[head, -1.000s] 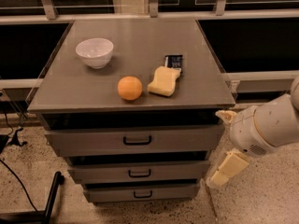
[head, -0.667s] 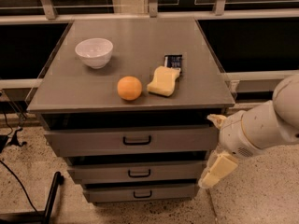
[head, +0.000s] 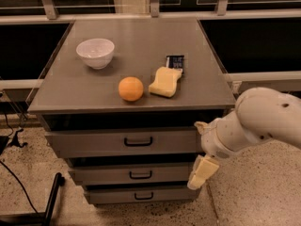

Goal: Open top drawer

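In the middle of the frame, grey metal cabinet with three drawers, all fronts flush. The white robot arm comes in from the right, low, beside the cabinet's right front corner. The top drawer, widest of the three, sits directly under the tabletop and is fully closed. The middle drawer and bottom drawer below it are also closed. The gripper is at the right end of the top drawer front, its two beige fingers spread apart, one up near the drawer's top edge and one down by the middle drawer, holding nothing. On the tabletop are a white bowl back left, a yellow sponge, an orange just left of it, and a dark packet touching the sponge's far side. The black bar handle at drawer centre is untouched, with the gripper well off to its right. Judged progress: approach only. Reaching the handle, gripping it and pulling are all left.
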Controlling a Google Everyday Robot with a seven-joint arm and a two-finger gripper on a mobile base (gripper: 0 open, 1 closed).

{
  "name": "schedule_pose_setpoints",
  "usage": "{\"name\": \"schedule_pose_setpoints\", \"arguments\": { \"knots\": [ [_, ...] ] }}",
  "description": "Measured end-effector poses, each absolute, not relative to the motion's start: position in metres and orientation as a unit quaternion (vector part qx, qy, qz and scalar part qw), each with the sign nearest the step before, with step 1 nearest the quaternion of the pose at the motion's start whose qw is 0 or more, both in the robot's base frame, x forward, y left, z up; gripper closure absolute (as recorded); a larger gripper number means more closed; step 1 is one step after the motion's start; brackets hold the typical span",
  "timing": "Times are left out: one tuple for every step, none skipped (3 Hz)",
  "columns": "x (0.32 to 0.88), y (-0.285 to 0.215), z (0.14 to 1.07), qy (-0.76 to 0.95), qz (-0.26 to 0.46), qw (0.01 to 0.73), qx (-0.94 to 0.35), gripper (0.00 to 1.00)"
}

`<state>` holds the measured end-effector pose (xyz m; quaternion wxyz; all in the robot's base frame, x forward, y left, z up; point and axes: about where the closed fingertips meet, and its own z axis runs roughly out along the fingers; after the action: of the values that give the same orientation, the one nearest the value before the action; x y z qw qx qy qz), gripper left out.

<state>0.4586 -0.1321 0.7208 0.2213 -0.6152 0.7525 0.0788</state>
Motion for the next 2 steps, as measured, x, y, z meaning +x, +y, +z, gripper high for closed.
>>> {"name": "schedule_pose_setpoints", "arguments": {
  "knots": [
    [0.472,-0.13,0.707,0.751,0.064,0.21,-0.623,0.0],
    [0.492,-0.128,0.698,0.749,0.048,0.205,-0.629,0.0]
  ]
}}
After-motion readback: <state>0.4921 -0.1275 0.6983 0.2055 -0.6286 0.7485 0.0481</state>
